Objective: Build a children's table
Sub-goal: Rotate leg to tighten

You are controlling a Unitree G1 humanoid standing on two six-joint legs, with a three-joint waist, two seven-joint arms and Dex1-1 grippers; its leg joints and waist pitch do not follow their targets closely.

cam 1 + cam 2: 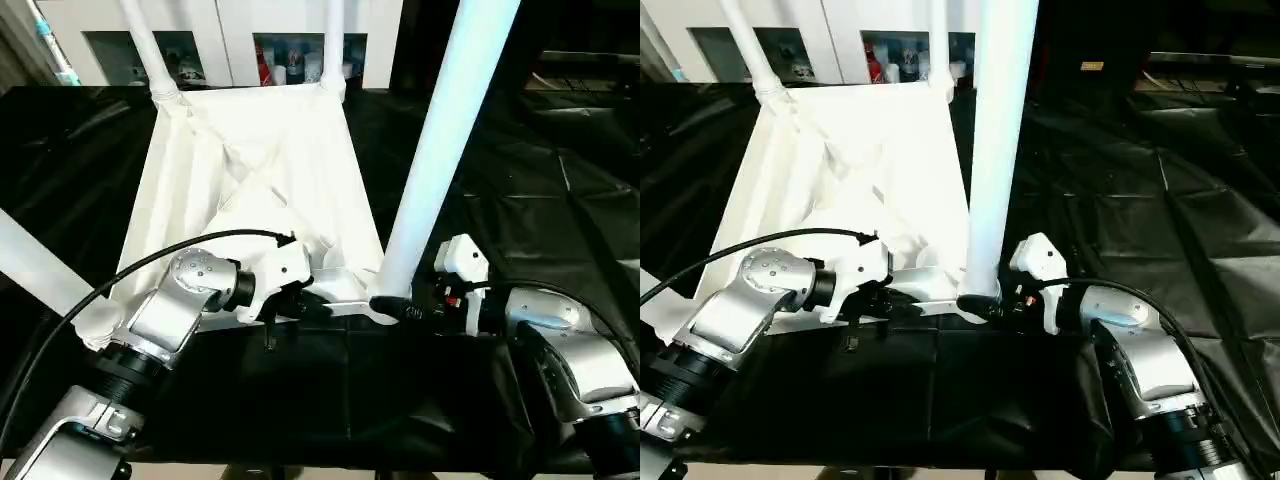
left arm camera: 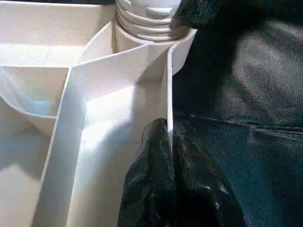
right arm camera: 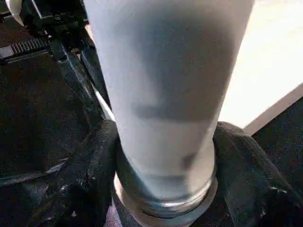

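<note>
The children's table top (image 1: 250, 150) lies upside down on black cloth, ribs facing up. A white leg stands in each far corner socket, one on the left (image 1: 148, 45) and one on the right (image 1: 333, 40). Another leg (image 1: 35, 265) slants out at the near left. My left gripper (image 1: 300, 305) is shut on the thin near rim (image 2: 168, 94) of the top, close to the near right socket. In that socket stands a tall leg (image 1: 440, 140). My right gripper (image 1: 395, 305) is shut on its base, with black fingers (image 3: 90, 184) pressed to both sides just above the collar.
Black cloth (image 1: 520, 170) covers the surface all around the top. White cabinets (image 1: 230, 40) with bottles on a shelf stand behind it. A black cable (image 1: 130, 265) arcs over my left forearm.
</note>
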